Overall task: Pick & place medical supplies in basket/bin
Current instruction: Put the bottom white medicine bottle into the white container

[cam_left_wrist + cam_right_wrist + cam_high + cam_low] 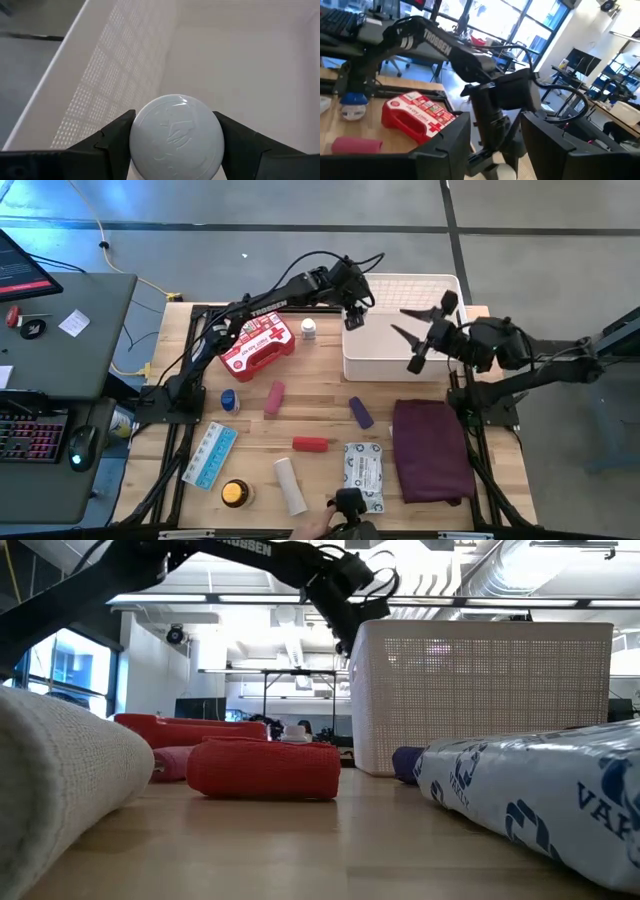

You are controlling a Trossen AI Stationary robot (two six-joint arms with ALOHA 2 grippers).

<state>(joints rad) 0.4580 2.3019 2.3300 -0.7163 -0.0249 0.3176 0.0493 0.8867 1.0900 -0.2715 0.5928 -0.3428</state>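
white lattice-walled plastic basket (pixel 400 340) standing at the table's far edge, showing only bare pale floor and walls inside in the left wrist view. hanging over the basket's left rim: left gripper (pixel 355 315), fingers (pixel 112 137) clamped on either side of a round white-capped bottle (pixel 176 136), holding it above the basket's interior. waiting over the basket's right end: right gripper (pixel 418 332), fingers parted and carrying nothing.

lying outside the basket on the pale wooden table (pixel 320 405): red first-aid case with a red cross (pixel 257 345) to the left, a small white bottle (pixel 308 329) between it and the basket, a blue-capped little bottle (pixel 229 399), a pink tube (pixel 274 397), a purple tube (pixel 361 412), a red tube (pixel 309 443), a blue pill strip (pixel 210 455), an orange-lidded tin (pixel 235 493), a white roll (pixel 290 485) and a grey-white printed packet (pixel 364 475). resting beside the packet, near the right edge: folded maroon cloth (pixel 432 450).
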